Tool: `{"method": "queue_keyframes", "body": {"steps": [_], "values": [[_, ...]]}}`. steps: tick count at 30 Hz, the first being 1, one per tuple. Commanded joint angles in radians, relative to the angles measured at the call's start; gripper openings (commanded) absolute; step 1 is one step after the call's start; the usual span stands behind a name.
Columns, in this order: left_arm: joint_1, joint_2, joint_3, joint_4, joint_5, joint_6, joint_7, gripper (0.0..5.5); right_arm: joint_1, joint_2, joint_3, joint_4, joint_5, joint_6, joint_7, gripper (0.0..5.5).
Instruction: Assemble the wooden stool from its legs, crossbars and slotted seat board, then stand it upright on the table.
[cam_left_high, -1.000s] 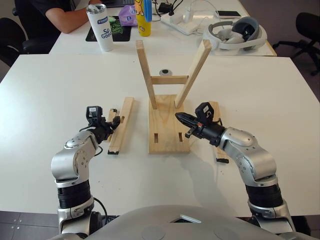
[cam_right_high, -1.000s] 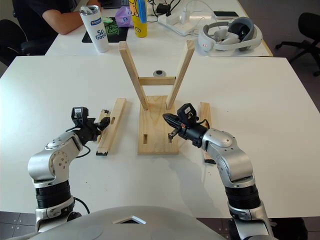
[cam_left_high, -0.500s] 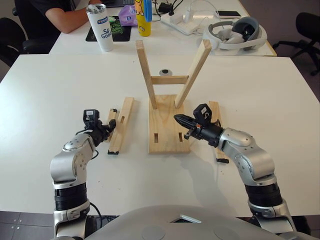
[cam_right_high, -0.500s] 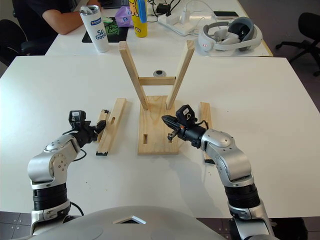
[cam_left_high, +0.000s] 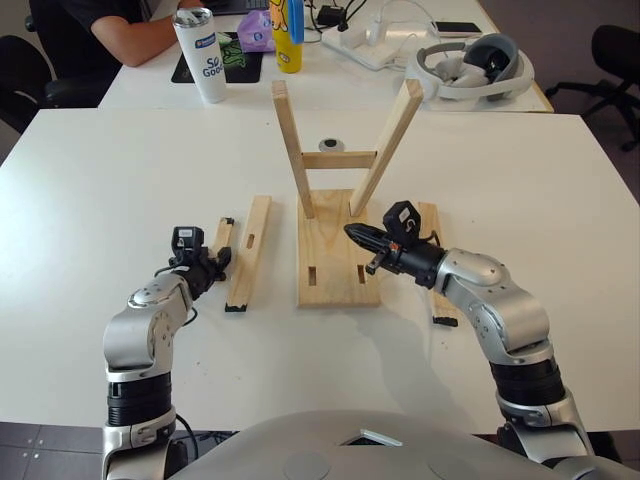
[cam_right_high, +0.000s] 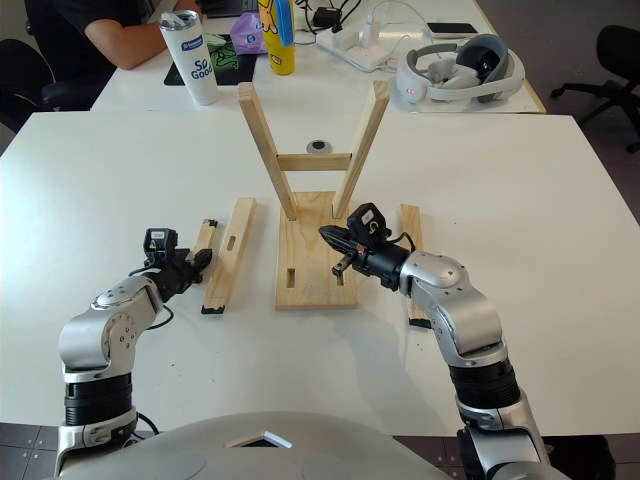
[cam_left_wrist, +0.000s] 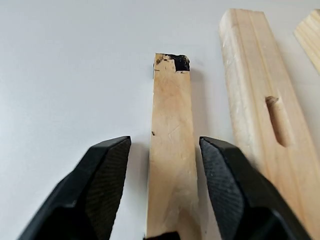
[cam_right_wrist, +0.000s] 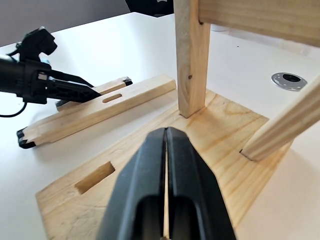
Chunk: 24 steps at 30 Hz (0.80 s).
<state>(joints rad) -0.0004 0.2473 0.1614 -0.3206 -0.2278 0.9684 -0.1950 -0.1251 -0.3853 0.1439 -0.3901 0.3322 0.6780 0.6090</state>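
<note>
1. While the table carries every part, the board lies flat near its middle, and each place below is given from that board.
2. Two standing legs rise from the board's far end. They lean apart toward their tops and are joined partway up by the fitted crossbar.
3. A slotted leg lies flat just left of the board, roughly parallel to its long edge and not touching it.
4. Another leg lies flat just right of the board, partly hidden under the right arm.
5. The loose crossbar lies flat farther left of the board, beside the slotted leg with a strip of table between them.
6. The right gripper is over the board's right side, just nearer than the standing legs. Its fingers are pressed together with nothing between them, pointing left across the board.
7. The left gripper sits well left of the board, at the loose crossbar's near end. Its fingers are spread wide on either side of that crossbar, with a gap on each side, so they hold nothing.
8. Two open slots show in the board's near half.
</note>
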Motion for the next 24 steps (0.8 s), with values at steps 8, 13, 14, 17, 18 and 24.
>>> {"method": "queue_keyframes", "body": {"steps": [8,13,14,17,18,24], "values": [[0.038,0.111,-0.085,0.100,0.016,-0.018,-0.080,1.35,-0.026,-0.014,-0.011,-0.034,0.030,0.016,0.003,0.00],[-0.018,0.122,-0.021,0.109,0.017,-0.234,-0.089,1.35,-0.011,-0.004,-0.026,-0.092,0.106,0.038,0.028,0.20],[-0.030,0.144,-0.029,0.097,0.030,-0.307,-0.112,1.35,-0.009,0.009,-0.043,-0.108,0.152,0.064,0.032,0.34],[-0.073,0.150,-0.001,0.032,-0.034,-0.459,-0.208,1.35,-0.026,0.055,-0.093,-0.143,0.289,0.134,0.009,0.82],[-0.098,0.164,0.006,0.017,-0.036,-0.506,-0.229,1.35,-0.032,0.074,-0.113,-0.153,0.339,0.158,-0.007,0.96],[-0.227,0.210,0.041,-0.091,0.014,-0.795,-0.241,1.35,-0.095,0.211,-0.244,-0.174,0.672,0.245,-0.178,1.96]]}}
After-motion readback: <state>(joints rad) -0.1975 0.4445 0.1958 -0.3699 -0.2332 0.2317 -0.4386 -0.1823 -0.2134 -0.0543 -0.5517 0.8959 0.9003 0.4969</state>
